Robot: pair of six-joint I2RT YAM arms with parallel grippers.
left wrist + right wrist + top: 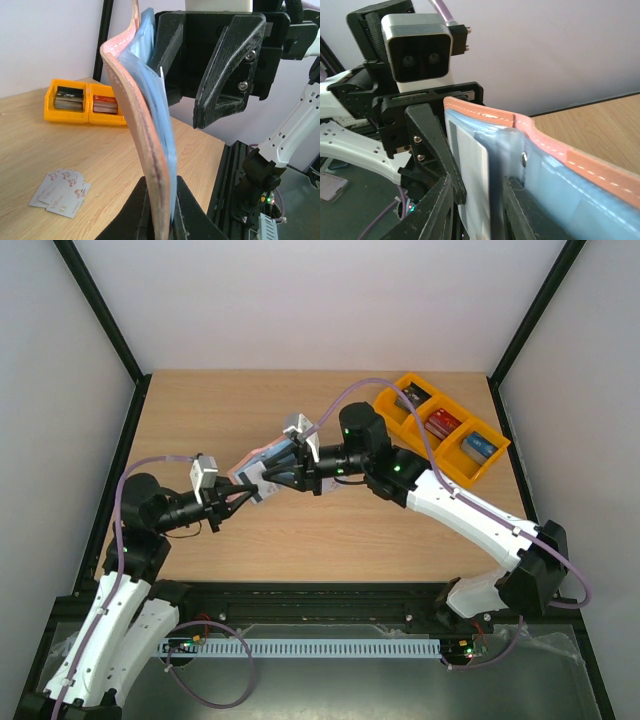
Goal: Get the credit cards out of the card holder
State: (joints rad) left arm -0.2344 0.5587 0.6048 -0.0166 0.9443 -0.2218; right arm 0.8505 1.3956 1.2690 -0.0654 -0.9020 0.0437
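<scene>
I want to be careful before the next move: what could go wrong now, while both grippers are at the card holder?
1. The left gripper pinches only one edge of the upright card holder. A pull on the white card may drag the holder out of that grip.
2. The right gripper seems to have the blue pocket between its fingers as well, so it may tug the pocket rather than the card alone.

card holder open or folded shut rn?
Open: held off the table, the card holder shows its blue pocketed inside to the right wrist camera; a whitish card sits in a pocket between the right jaws.
</scene>
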